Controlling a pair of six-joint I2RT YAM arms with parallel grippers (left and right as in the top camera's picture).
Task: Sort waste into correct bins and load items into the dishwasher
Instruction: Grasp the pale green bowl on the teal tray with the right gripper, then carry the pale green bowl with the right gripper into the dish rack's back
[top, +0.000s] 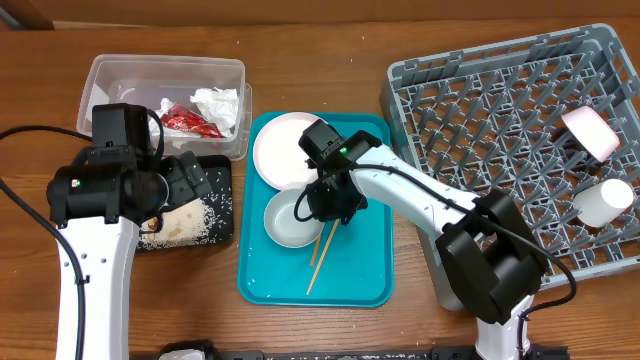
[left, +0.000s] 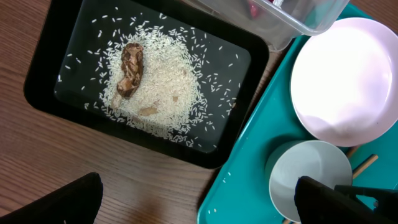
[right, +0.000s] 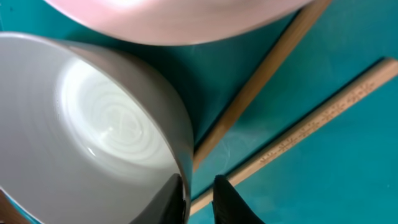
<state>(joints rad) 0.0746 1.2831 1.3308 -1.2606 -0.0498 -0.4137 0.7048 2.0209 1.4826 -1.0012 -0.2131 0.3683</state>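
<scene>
The right hand (top: 325, 195) is down on the teal tray (top: 365, 280) at the near rim of the small white bowl (top: 292, 220). In the right wrist view one finger (right: 231, 200) stands outside the bowl's wall with a sliver of teal between them. A dark shape sits just inside the rim, so the jaws seem to straddle it, but I cannot tell whether the pinch has closed. The left hand (left: 198, 190) hangs wide open and empty above the black tray (left: 43, 68) holding the rice grains (left: 171, 93) and the brown food scrap (left: 129, 68). The red wrapper (top: 185, 120) and napkins (top: 220, 103) lie in the clear tub (top: 110, 75). The bowl sits just beside the large white plate (top: 282, 148), and the chopsticks (top: 322, 255) run close along its outer wall. Judging from this, the step in hand is grasping the bowl. A pinch on one thin, glazed rim could let the bowl swing or slip as it rises. The outer finger could also catch a chopstick and flick it off the tray. A tilted lift might knock the plate's edge.
</scene>
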